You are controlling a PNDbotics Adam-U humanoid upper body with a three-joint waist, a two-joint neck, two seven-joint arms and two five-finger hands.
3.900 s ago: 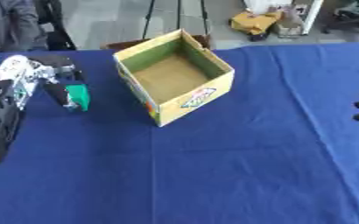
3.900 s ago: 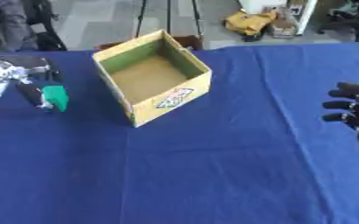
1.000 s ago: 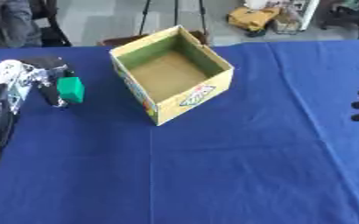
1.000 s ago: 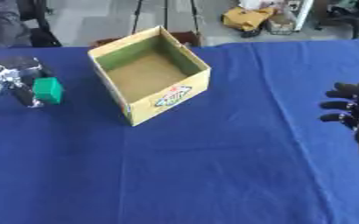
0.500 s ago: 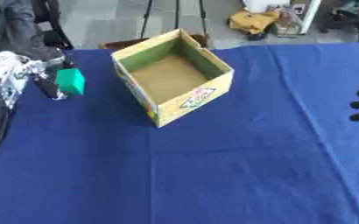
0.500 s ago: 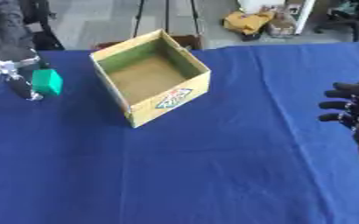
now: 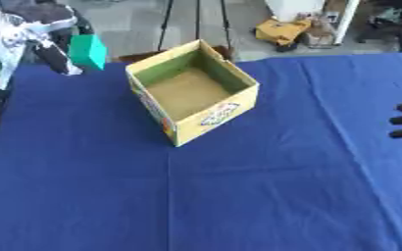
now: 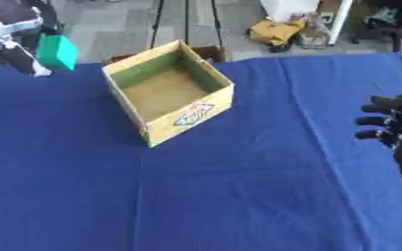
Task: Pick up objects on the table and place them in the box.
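Observation:
My left hand (image 7: 26, 40) is up at the far left, its fingers curled round a small green block (image 7: 87, 51) held in the air above the blue table (image 7: 238, 196). The open cardboard box (image 7: 191, 90) stands to the right of it, its inside bare. The block is left of the box's near-left wall and higher than its rim. My right hand (image 8: 390, 122) is held up at the right edge, fingers open, holding nothing.
The blue cloth runs wide in front of the box. Beyond the table's far edge are a tripod's legs (image 7: 196, 19), a yellow bag (image 7: 283, 30) on the floor and a brown box (image 8: 210, 50) behind the cardboard box.
My left hand has lifted the green block off the table and carried it up and towards the box. The right hand has stayed put.

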